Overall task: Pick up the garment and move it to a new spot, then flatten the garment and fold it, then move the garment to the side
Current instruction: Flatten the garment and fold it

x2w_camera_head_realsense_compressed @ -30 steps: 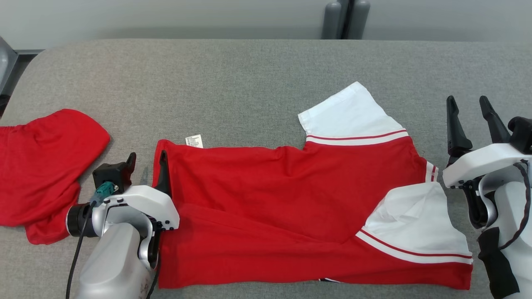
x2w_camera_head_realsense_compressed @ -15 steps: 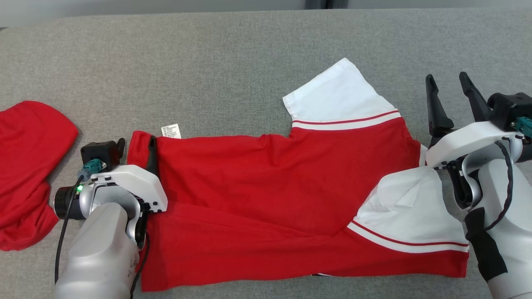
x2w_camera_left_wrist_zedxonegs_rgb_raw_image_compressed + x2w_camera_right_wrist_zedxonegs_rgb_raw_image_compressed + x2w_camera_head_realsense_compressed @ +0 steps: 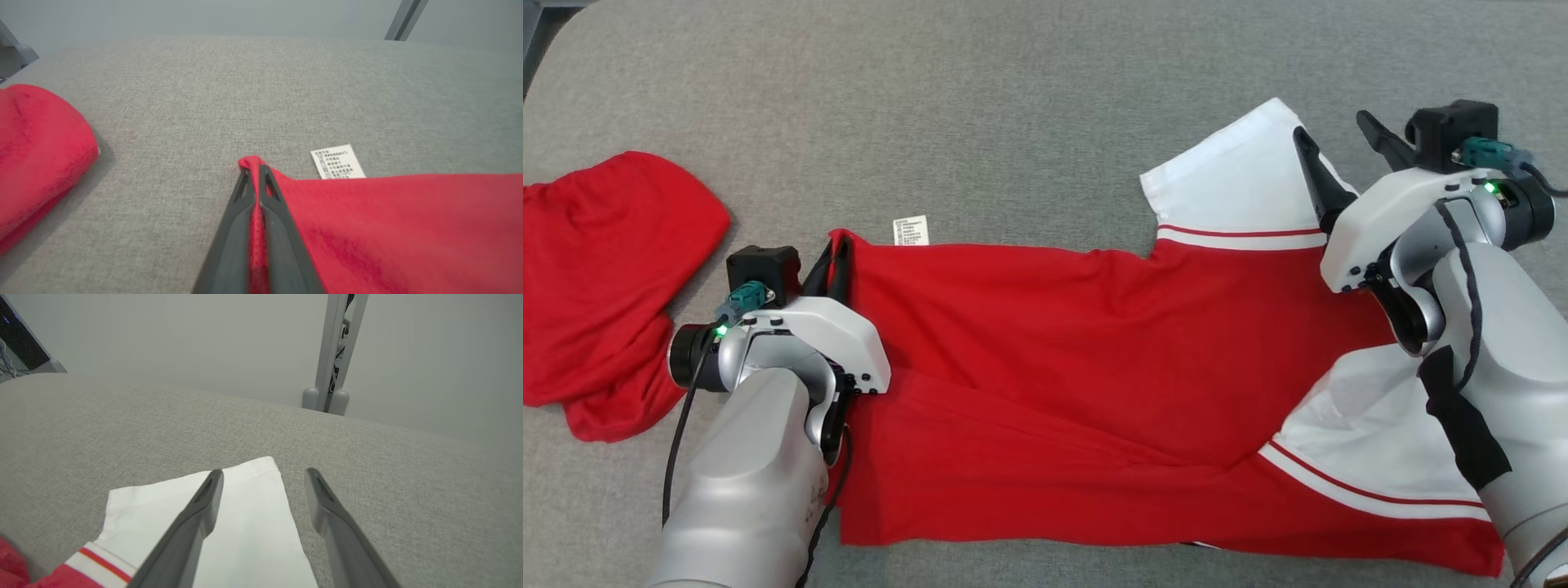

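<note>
Now the shirt (image 3: pixel 1094 343) lies lengthwise across the counter (image 3: pixel 1013 122), one hem corner pinched tight in the closed left pincer (image 3: pixel 837 249), while the right pincer (image 3: pixel 1331 126), its jaws apart and empty, hovers over the far sleeve (image 3: pixel 1233 188) at the opposite end.

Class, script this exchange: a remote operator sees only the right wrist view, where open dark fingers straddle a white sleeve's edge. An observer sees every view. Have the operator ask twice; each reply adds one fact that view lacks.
Operator: Has the other arm got hold of the garment?
Observer: Yes. The left gripper is shut on a corner of the red fabric shirt with white sleeves.
Operator: Is anything else lying nearby?
Observer: A crumpled red cloth lies apart from the shirt on the grey fabric table, beyond the left gripper.
</note>
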Controlling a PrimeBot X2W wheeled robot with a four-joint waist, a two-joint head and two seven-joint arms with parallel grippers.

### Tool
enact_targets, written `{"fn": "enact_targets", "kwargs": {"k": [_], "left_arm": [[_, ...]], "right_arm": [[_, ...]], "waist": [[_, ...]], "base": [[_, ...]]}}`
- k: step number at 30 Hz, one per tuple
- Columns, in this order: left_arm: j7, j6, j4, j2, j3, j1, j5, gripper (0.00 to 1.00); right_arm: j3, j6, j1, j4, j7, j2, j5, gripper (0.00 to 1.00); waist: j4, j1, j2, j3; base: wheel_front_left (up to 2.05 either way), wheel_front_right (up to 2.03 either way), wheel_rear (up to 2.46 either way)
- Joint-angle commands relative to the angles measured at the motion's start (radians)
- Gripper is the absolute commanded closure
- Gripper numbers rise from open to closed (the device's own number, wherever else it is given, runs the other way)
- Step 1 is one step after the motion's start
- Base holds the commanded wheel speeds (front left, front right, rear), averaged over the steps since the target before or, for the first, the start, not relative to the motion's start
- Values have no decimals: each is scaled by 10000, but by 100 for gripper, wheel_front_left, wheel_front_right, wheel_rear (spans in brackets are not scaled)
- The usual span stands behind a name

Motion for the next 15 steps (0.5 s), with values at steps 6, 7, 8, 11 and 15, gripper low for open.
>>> {"fn": "enact_targets", "kwargs": {"k": [6, 7, 8, 11, 15], "left_arm": [[-1, -187, -332, -8, -414, -41, -297, 100], [-1, -216, -402, -8, -573, -25, -439, 100], [-1, -203, -462, -7, -727, -26, -576, 100], [-1, -114, -665, -11, -1220, -93, -991, 100], [0, 10, -779, -15, -1655, -186, -1333, 100]], "right_arm": [[731, -4, -979, 726, 715, -443, 482, 0], [794, -4, -1135, 886, 782, -535, 419, 0], [793, -4, -1246, 1094, 866, -581, 429, 0], [775, -4, -1547, 1715, 1132, -676, 439, 0], [883, -4, -1762, 2257, 1258, -717, 240, 0]], "waist": [[751, 0, -1, 371], [827, 0, -1, 421], [895, 0, -1, 472], [1074, 0, -1, 606], [1166, 0, -1, 701]], "base": [[0, 0, 0], [0, 0, 0], [0, 0, 0], [0, 0, 0], [0, 0, 0]]}}
